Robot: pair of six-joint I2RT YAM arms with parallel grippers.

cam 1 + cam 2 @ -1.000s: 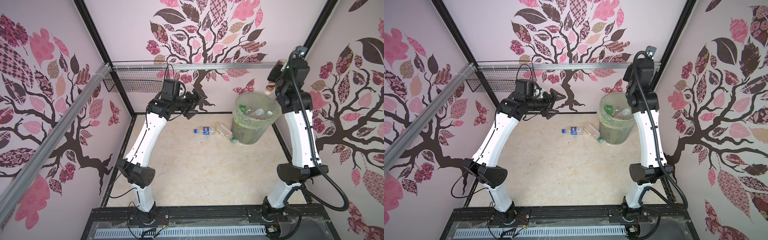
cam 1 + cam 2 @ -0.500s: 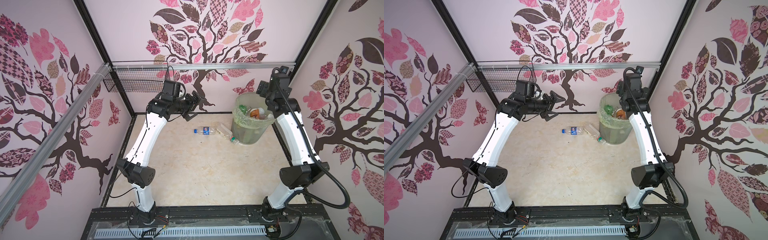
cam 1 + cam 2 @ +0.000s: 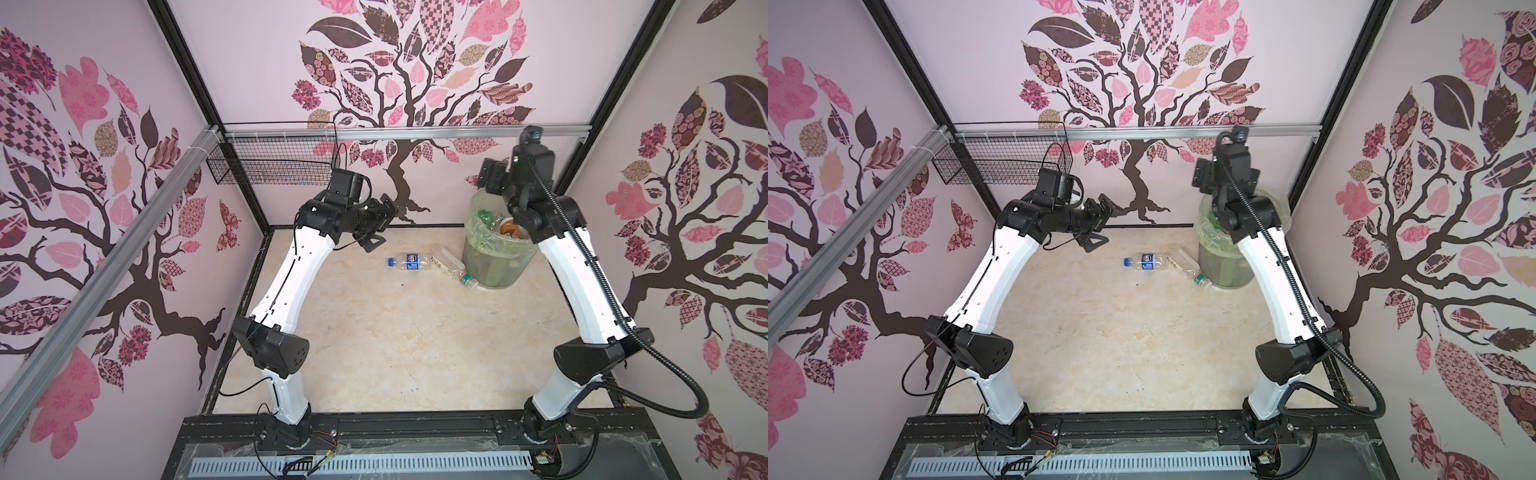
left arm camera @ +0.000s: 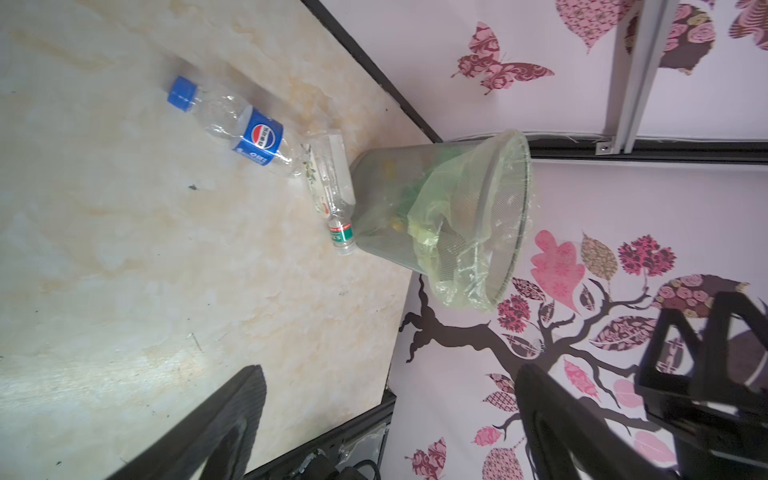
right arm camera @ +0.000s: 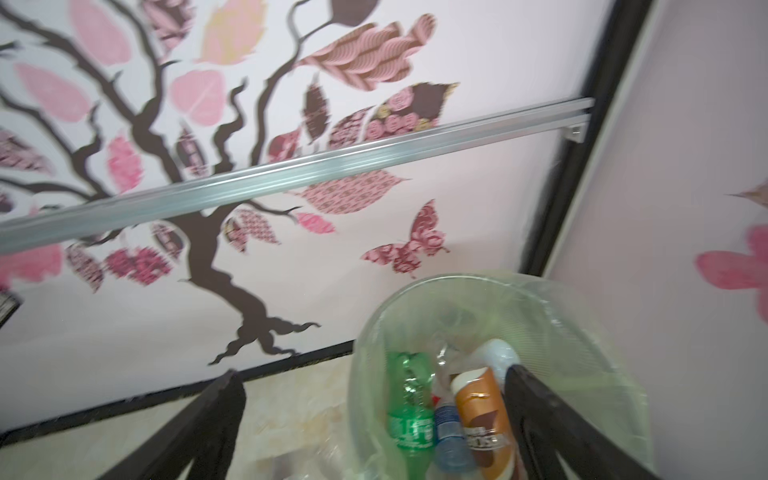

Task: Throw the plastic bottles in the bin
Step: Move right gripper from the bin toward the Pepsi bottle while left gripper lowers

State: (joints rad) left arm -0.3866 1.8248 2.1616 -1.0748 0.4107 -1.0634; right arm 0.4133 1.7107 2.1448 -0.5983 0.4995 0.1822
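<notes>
- My right gripper (image 5: 370,374) hangs above the mouth of the mesh bin (image 5: 374,324). Its jaws are spread wide and there is nothing between them.
- My left gripper (image 3: 384,222) hovers above the far edge of the table (image 3: 395,332), left of centre. It is also fully spread and empty.
- The bin stands in the table's far right corner. Inside I can make out a green bottle (image 5: 409,411), a brown-labelled bottle (image 5: 482,419) and others beneath, too jumbled to count.
- Two bottles are left lying on the table near the far edge, beside the bin. One is a blue-capped Pepsi bottle (image 3: 409,263). The other is a clear bottle with a flowery label (image 3: 451,268), whose cap end sits right at the bin's base while its other end meets the Pepsi bottle.
- I judge the job mostly done, with two pickups remaining. The Pepsi bottle looks easiest for the left gripper.
</notes>
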